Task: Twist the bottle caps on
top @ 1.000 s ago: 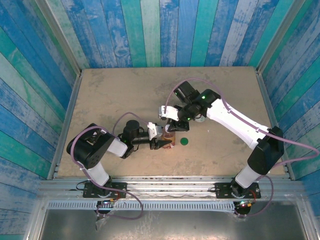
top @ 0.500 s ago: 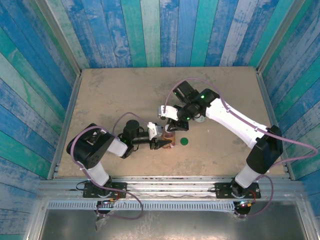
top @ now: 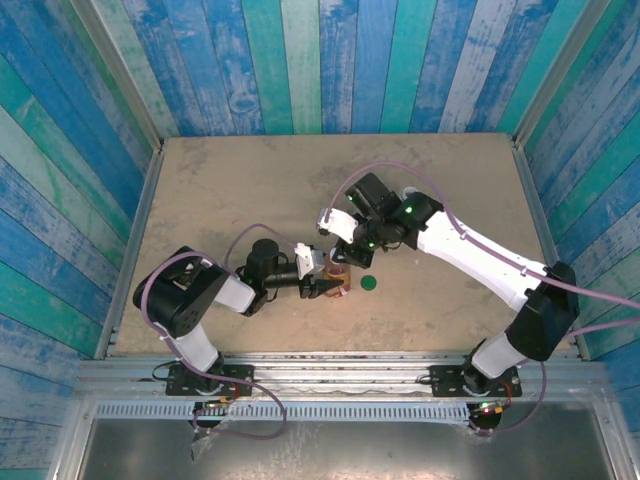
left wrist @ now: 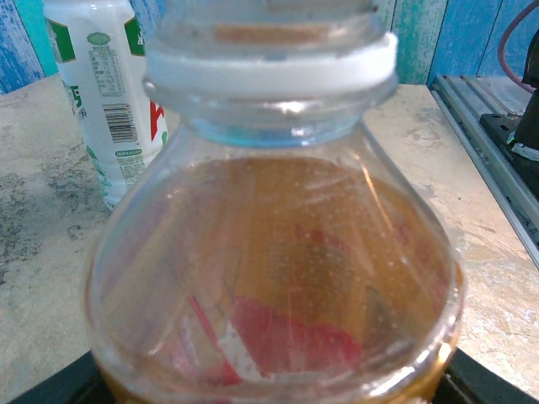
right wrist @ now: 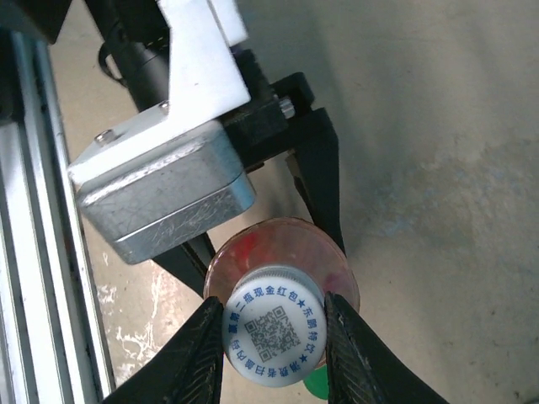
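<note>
The fingers (right wrist: 200, 353) of your right gripper (right wrist: 274, 341) pinch the white cap (right wrist: 274, 324), seated on the mouth of the amber bottle (right wrist: 253, 252). Hold the cap level and twist about the bottle's axis, pressing lightly so the threads catch. Your left gripper (top: 327, 286) clamps the bottle's body, toward the table's (top: 220, 180) near edge. The green cap (top: 368, 283) lies just beside it, and the white bottle (left wrist: 99, 93) stands behind.

Left gripper (top: 328, 286) holds amber bottle (top: 341, 277) near table's (top: 200, 190) front edge. Right gripper (top: 340, 261) over it, 1 green cap (top: 368, 283) beside.
</note>
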`<action>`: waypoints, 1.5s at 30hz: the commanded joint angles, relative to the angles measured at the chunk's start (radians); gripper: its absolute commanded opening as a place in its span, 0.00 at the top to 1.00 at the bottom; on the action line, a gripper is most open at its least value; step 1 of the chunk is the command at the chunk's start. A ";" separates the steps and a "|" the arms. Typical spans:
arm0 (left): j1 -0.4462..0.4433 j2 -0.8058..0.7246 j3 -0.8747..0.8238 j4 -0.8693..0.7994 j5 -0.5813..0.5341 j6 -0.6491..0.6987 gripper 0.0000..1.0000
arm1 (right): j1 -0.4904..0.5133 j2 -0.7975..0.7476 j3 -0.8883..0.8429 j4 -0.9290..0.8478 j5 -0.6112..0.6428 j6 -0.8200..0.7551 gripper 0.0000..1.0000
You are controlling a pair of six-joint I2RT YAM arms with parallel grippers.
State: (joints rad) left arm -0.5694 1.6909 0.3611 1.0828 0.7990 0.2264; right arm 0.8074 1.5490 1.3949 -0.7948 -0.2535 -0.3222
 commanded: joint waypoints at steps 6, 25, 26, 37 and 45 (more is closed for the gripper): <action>0.000 0.046 0.003 -0.116 -0.010 -0.008 0.37 | 0.102 0.011 -0.063 -0.025 0.334 0.551 0.73; 0.000 0.033 -0.003 -0.123 0.002 0.004 0.37 | 0.143 -0.064 -0.046 0.063 0.304 0.413 0.41; 0.000 0.033 -0.004 -0.123 0.003 0.004 0.37 | 0.140 -0.083 -0.060 0.070 0.294 0.375 0.38; 0.000 0.026 -0.009 -0.129 0.006 0.017 0.37 | -0.067 -0.229 -0.181 0.091 -0.112 -0.200 0.41; 0.000 0.018 -0.008 -0.141 -0.009 0.021 0.37 | -0.111 -0.053 0.006 -0.103 -0.216 -0.408 0.45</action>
State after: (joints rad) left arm -0.5667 1.6913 0.3695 1.0676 0.8078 0.2352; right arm 0.7017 1.4418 1.3411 -0.7959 -0.3885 -0.6048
